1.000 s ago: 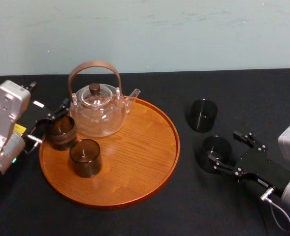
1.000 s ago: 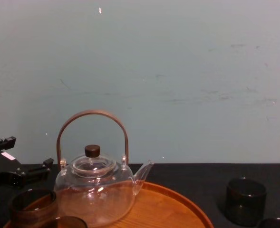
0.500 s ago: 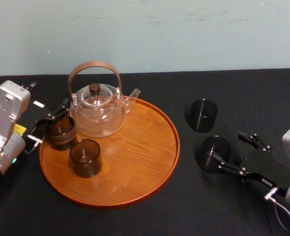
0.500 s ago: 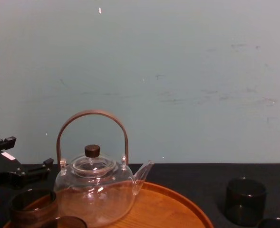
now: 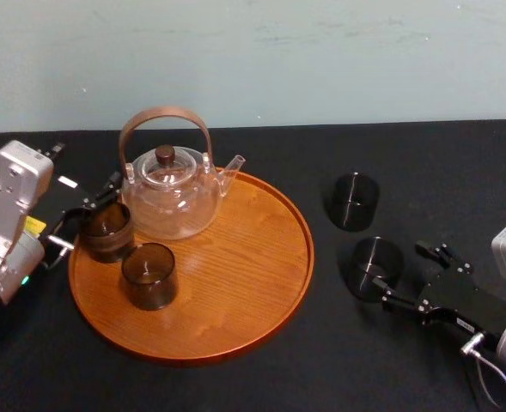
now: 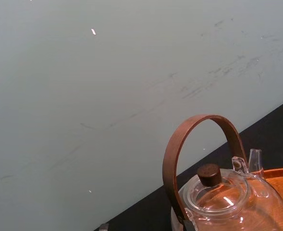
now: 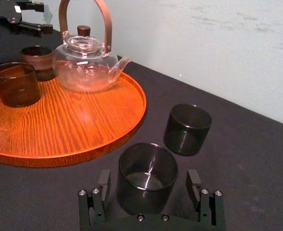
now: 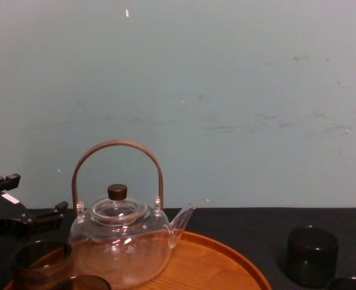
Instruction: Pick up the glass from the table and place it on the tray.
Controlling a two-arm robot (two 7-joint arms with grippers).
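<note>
So nearest to the robot, on the right side, the right hand (image 5: 404,276) is low over the desk (image 5: 321,378) with its fingers spread wide open. The glass (image 5: 374,266), a dark smoky one, is standing upright on the black desk right at those fingertips. In the right wrist view it sits between the two fingers with a little gap on each side, so nothing is gripping it. It's on the desk, a short way right of the tray (image 5: 244,257), not on it.

The tray takes up the middle-left of the desk. Its near and right parts are bare wood. Toward its left side there's a brown glass (image 5: 149,275) standing upright, and just behind that, by the left rim, a second brown glass (image 5: 106,230).

The left hand (image 5: 85,215) is at that left rim, fingers apart, just beside the second brown glass. I can't tell if it's actually touching it.

Farther back on the right, another dark glass (image 5: 353,201) stands on the desk, apart from the first one and clear of the tray.

At the tray's far side is the teapot (image 5: 171,193): clear glass, arched brown handle, dark knob on the lid, spout pointing right. Behind everything is a pale blue-green wall (image 5: 321,60).
</note>
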